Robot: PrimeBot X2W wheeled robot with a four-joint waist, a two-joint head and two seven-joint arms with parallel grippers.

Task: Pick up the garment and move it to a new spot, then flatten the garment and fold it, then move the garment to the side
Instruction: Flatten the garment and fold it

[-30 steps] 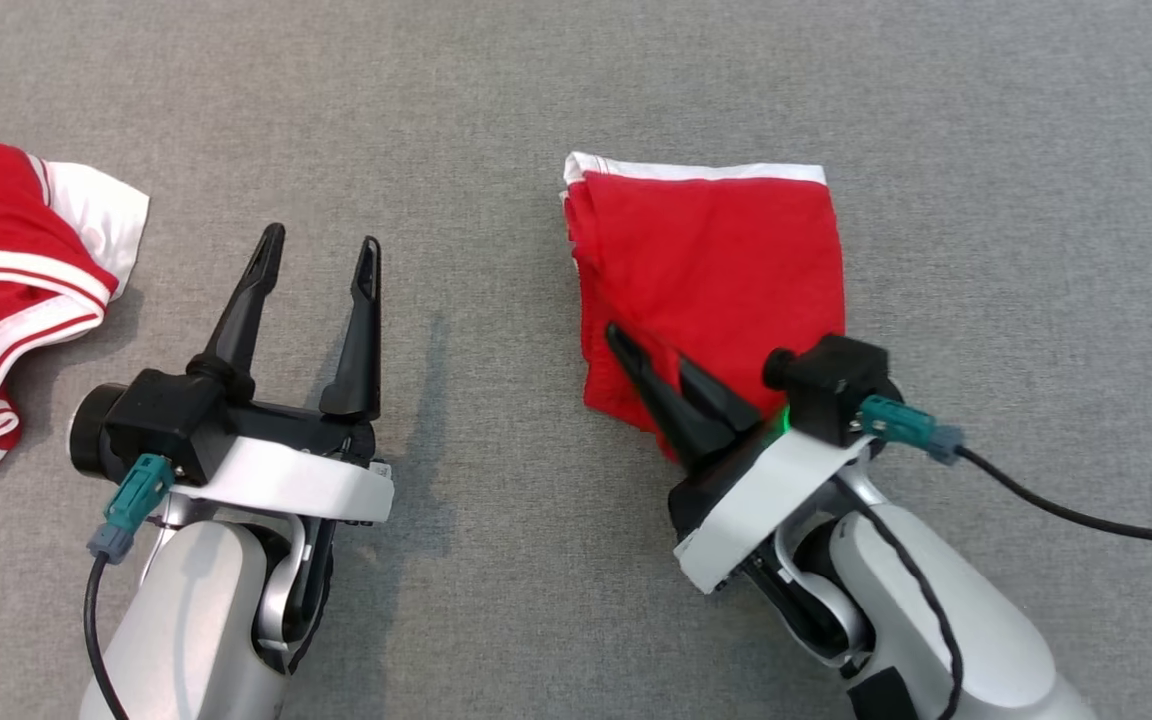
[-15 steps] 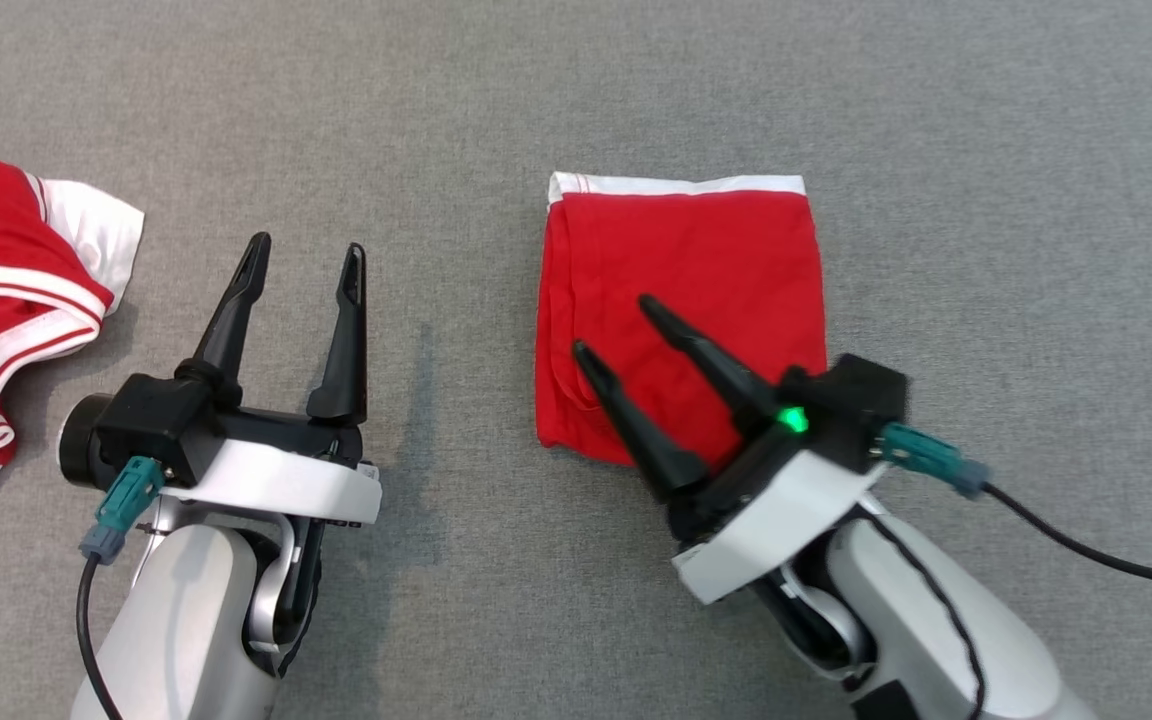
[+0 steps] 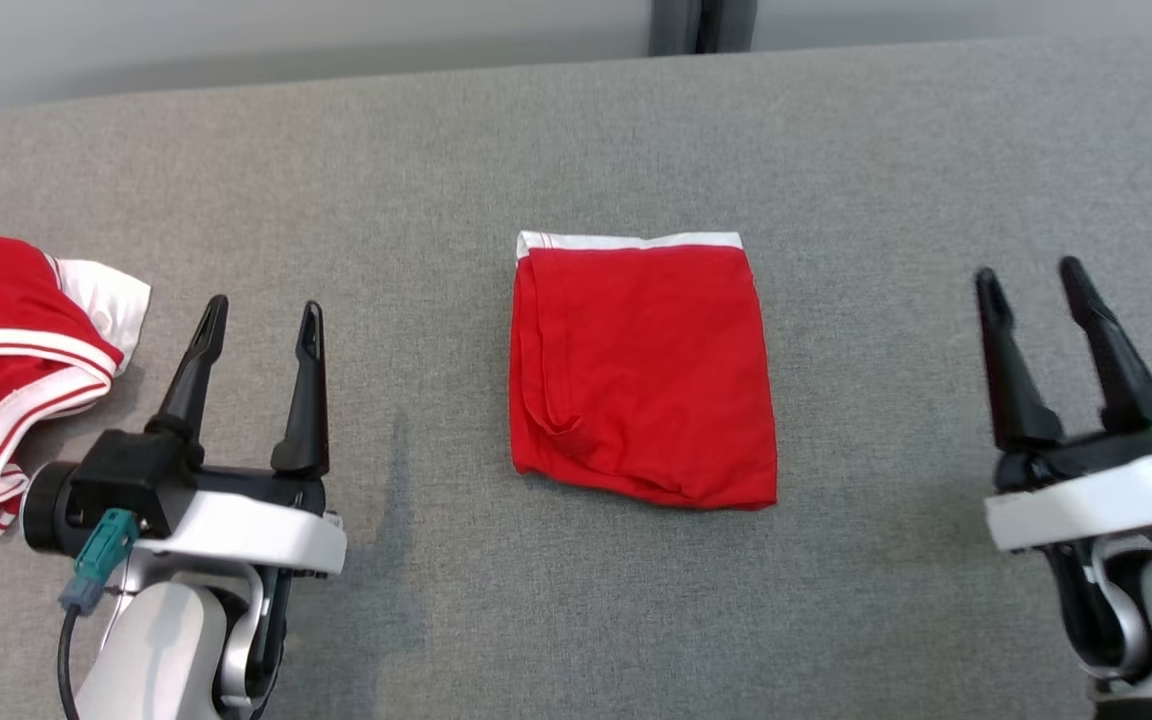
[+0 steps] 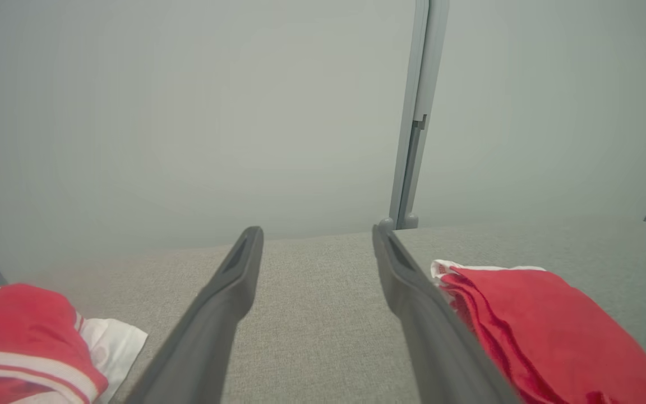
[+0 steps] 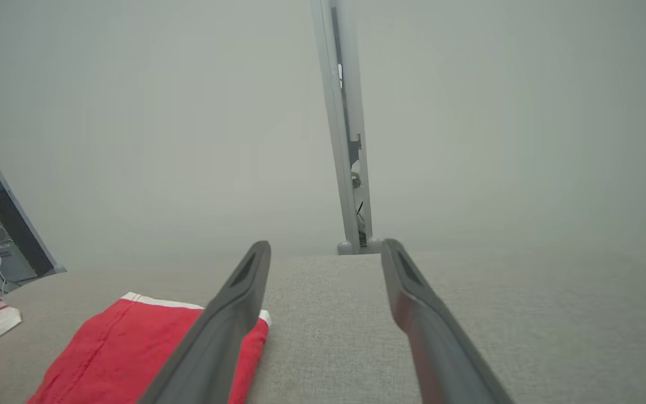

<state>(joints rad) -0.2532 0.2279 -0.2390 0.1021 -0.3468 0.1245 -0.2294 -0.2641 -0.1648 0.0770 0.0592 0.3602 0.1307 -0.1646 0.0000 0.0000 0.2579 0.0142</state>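
The garment (image 3: 641, 370) is red with a white band along its far edge, and it lies folded into a flat rectangle in the middle of the grey table (image 3: 886, 150). My left gripper (image 3: 261, 310) hovers open to its left, nothing between the fingers. Well to the garment's right, my right gripper (image 3: 1028, 275) is also open and empty. In the left wrist view the garment (image 4: 547, 325) lies just right of the open gripper (image 4: 317, 233). The right wrist view has the garment (image 5: 132, 348) left of the open gripper (image 5: 326, 247).
A second red and white garment (image 3: 6, 350) lies crumpled at the table's left edge, close to my left arm; it also shows as a red heap (image 4: 20, 336). A grey post (image 3: 701, 25) stands behind the table's far edge against a pale wall.
My right gripper opened, let go of the folded garment and drew back to the right. The head view has tilted up, so the table's far edge now shows.
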